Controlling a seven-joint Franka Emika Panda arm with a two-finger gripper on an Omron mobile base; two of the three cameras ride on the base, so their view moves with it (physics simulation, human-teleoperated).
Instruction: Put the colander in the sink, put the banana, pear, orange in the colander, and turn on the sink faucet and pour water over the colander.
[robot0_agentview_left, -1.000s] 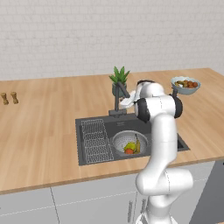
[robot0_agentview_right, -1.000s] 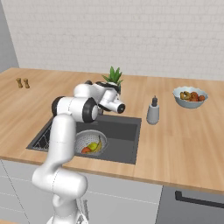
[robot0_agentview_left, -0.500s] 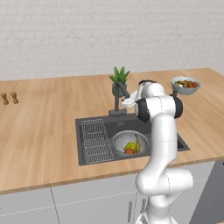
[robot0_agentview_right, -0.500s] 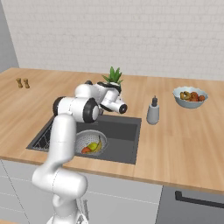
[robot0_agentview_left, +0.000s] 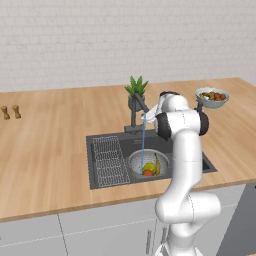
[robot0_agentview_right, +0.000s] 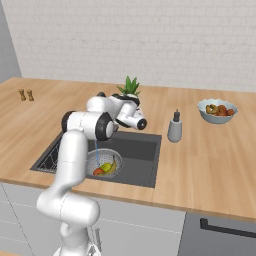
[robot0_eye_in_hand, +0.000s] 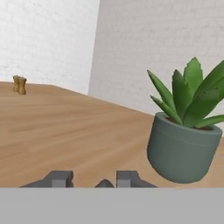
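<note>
Sink (robot0_agentview_left: 105, 175): a big dark grey basin set into the wooden counter (robot0_agentview_left: 50, 140). A wire rack (robot0_agentview_left: 111, 160) lies on its left side.
Colander (robot0_agentview_left: 134, 165): the round silver bowl with tiny holes sits on the sink floor, just right of the rack. In the right base view it sits low in the sink, near the front wall (robot0_agentview_right: 95, 161).
Banana (robot0_agentview_left: 157, 165): yellow, inside the colander, on its right side in the left base view.
Orange (robot0_agentview_left: 147, 173): red-orange and round, inside the colander, at the front.
Pear (robot0_agentview_left: 149, 167): yellow-green, inside the colander, touching the orange and next to the banana.
Faucet (robot0_agentview_left: 136, 112): a thin dark tap standing on the back edge of the sink. Its spout leans out over the basin.
Water (robot0_agentview_left: 142, 147): a thin pale blue stream falls straight down from the spout into the colander, onto the fruit.
Fingers (robot0_eye_in_hand: 91, 178): up beside the top of the faucet, above the back of the sink. The two dark tips stand a little apart, with a gap between them and a dark part of the faucet showing in it.
Plant (robot0_eye_in_hand: 186, 131): spiky green leaves in a grey pot, on the counter just behind the faucet, close to the hand.
Fruit bowl (robot0_agentview_right: 216, 111): pale blue, full of fruit, on the counter well to the right of the sink.
Soap bottle (robot0_agentview_right: 174, 129): grey, standing on the counter near the sink's right back corner.
Shakers (robot0_agentview_left: 10, 112): two small brown ones, far left on the counter.
</note>
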